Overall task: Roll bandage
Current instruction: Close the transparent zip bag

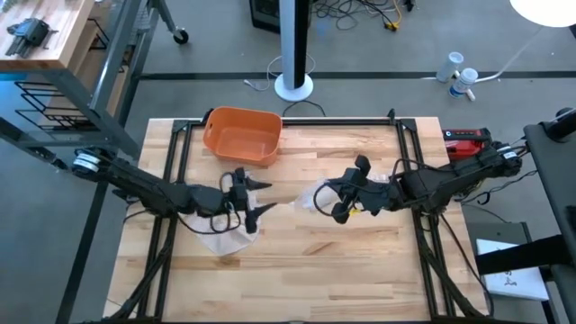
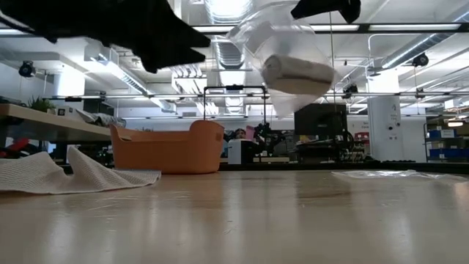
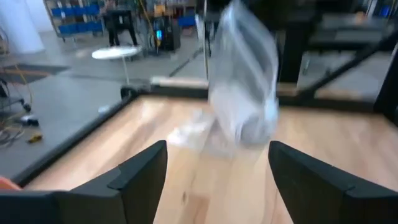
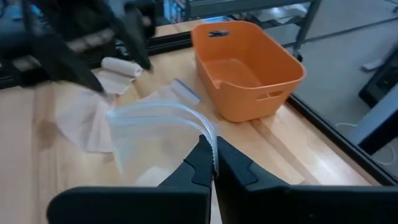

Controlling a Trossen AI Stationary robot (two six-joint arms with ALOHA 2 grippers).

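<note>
Right gripper pinched on clear bag w/ bandage roll; left gripper spread wide, empty.

Both arms are dark, slender and jointed, with black cables looped along them. The left arm has a silver ring at its base joint. The right arm carries a small yellow mark near the wrist.

Light wooden table, butcher-block planks, black frame rails along the edges. Resting directly on it: orange basin near the far edge, unrolled beige bandage spread flat toward the left side, its rolled end nearby.
</note>
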